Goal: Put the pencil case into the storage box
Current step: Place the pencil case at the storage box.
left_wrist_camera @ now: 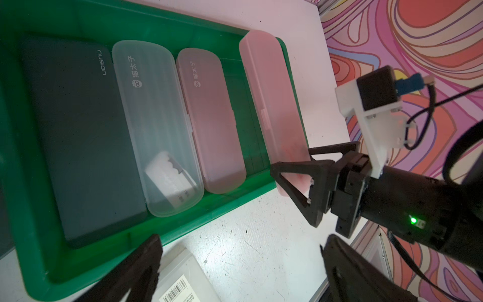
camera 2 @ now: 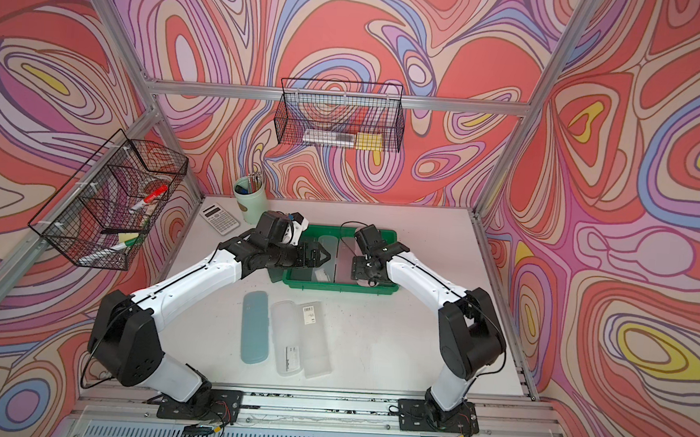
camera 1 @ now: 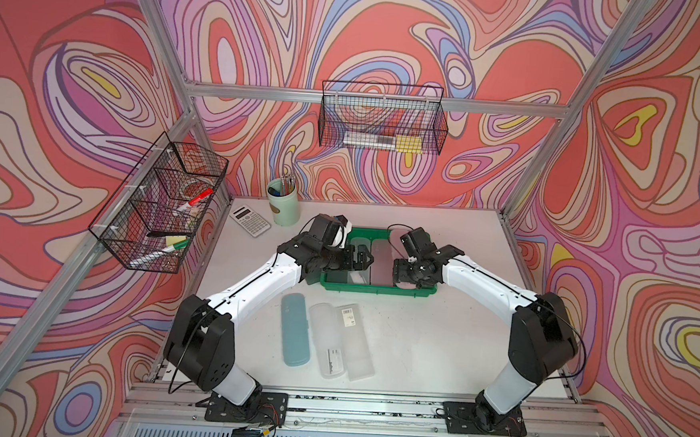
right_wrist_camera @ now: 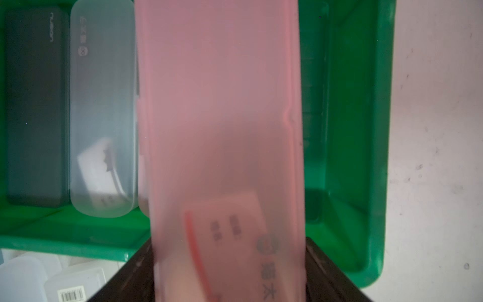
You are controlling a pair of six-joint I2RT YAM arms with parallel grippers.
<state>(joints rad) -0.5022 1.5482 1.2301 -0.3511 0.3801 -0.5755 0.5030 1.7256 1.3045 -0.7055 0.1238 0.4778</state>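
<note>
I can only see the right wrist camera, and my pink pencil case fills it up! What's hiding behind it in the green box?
Observer: A second pink case lies flat in the storage box, right beside the clear case. Your pink pencil case covers nearly all of it in your view.
Operator: Where's my other hand?
Observer: The left gripper hovers over the box, jaws wide open, holding nothing.
Operator: Are there more to tidy?
Observer: Three lie side by side on the table in front of the box: a blue case, a rounded clear case and a boxy clear case.
</note>
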